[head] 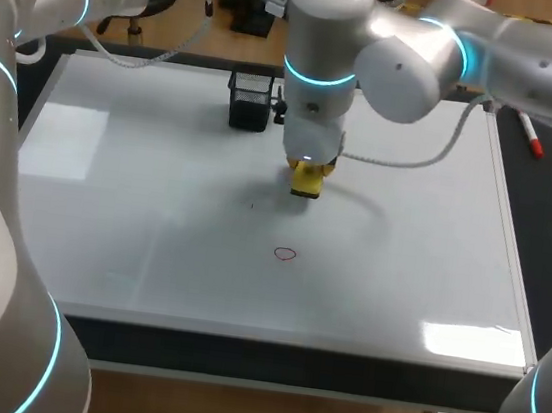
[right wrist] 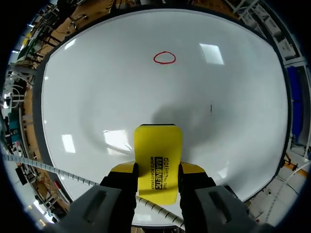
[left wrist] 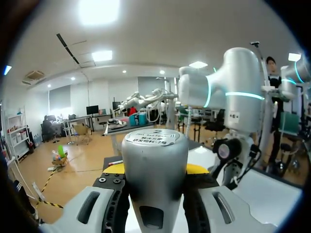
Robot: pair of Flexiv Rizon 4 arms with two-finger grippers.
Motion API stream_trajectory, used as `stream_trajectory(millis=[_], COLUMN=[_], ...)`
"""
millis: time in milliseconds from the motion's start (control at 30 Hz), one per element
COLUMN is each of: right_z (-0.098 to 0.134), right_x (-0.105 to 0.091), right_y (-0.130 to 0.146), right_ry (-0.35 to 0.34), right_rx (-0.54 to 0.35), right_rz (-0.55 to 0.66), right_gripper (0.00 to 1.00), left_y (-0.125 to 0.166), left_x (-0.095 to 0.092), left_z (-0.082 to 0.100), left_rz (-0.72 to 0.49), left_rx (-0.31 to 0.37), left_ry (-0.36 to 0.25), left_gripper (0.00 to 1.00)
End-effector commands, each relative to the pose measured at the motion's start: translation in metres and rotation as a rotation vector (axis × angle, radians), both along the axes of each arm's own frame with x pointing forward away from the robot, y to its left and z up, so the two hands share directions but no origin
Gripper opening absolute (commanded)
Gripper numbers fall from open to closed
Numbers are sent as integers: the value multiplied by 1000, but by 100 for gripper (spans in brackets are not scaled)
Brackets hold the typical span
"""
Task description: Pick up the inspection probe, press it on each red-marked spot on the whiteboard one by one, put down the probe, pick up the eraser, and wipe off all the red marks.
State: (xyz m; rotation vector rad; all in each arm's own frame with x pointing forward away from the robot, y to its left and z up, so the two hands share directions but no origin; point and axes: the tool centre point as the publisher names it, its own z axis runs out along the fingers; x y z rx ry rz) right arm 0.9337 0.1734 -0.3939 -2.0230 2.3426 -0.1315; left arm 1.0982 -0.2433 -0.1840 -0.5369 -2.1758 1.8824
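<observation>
My right gripper (head: pixel 307 173) hangs over the middle of the whiteboard (head: pixel 154 212), shut on the yellow eraser (head: pixel 306 181). In the right wrist view the eraser (right wrist: pixel 158 162) sits between the fingers of the gripper (right wrist: pixel 156 171), just above the whiteboard (right wrist: pixel 97 97). One red oval mark (head: pixel 284 254) lies nearer the front edge, ahead of the eraser as the red mark (right wrist: pixel 164 58). In the left wrist view my left gripper (left wrist: pixel 155 170) is shut on the silver cylindrical inspection probe (left wrist: pixel 154 145), held up off the board. My right arm (left wrist: pixel 238 97) stands beside it.
A black mesh holder (head: pixel 251 100) stands at the back of the board, just left of my right arm. A red-capped marker (head: pixel 530 134) lies on the dark strip to the right. A tiny dark speck (head: pixel 252 205) marks the board left of the eraser.
</observation>
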Motion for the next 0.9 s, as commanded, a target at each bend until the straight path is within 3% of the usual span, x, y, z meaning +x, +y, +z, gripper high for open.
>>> stream_trajectory(millis=[33,433,900], right_z=[-5,-18,-28], right_x=[8,7,8], right_y=[12,33,39], right_ry=[8,24,62], right_rx=[-13,8,29], right_rz=[18,82,90], right_gripper=[0,0,0], left_y=[0,0,0], left_x=[8,8,8], left_z=[-2,-2,-2], left_rz=[-143,-143,-143], left_rx=[13,13,13], left_ry=[21,21,21], left_gripper=[0,0,0])
